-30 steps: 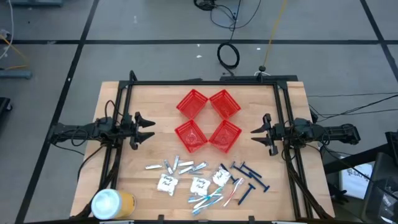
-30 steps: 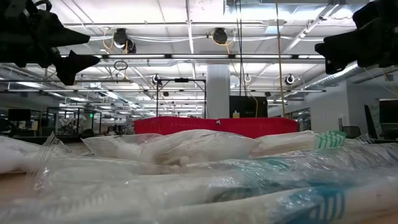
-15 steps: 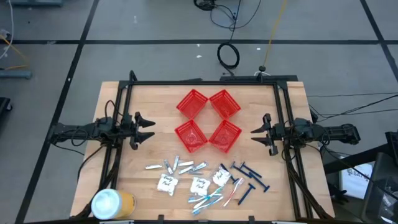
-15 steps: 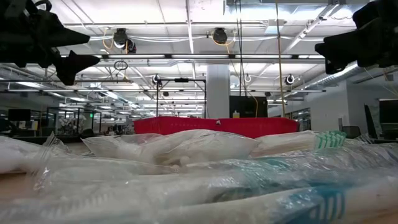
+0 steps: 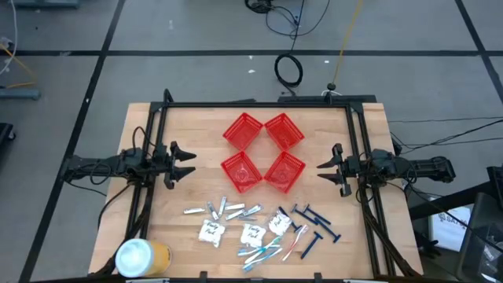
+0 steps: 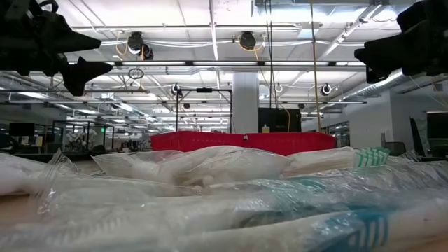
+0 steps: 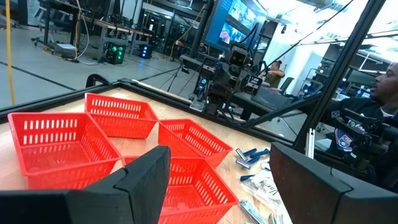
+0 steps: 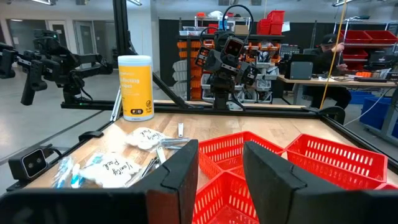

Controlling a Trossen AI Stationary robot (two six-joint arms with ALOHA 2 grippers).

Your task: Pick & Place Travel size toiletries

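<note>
Small silvery nail clippers, white printed sachets (image 5: 211, 232), pastel toothbrushes (image 5: 271, 250) and dark blue razors (image 5: 317, 224) lie flat. All sit loosely clustered, some overlapping, along the wooden table's near edge.

Four red mesh baskets (image 5: 262, 151) clustered at centre of the high view, set corner to corner in a diamond on the wooden table (image 5: 361, 126). Large yellow can with white lid (image 5: 141, 257) at lower left of that frame, near the table's front edge. Black metal frame (image 5: 251, 104) running along the table's far side and down both flanks. Coiled black cable (image 5: 288, 70) on the grey floor above centre. A person (image 7: 379, 106) in dark clothing at the right edge of the left wrist view, behind the frame.
</note>
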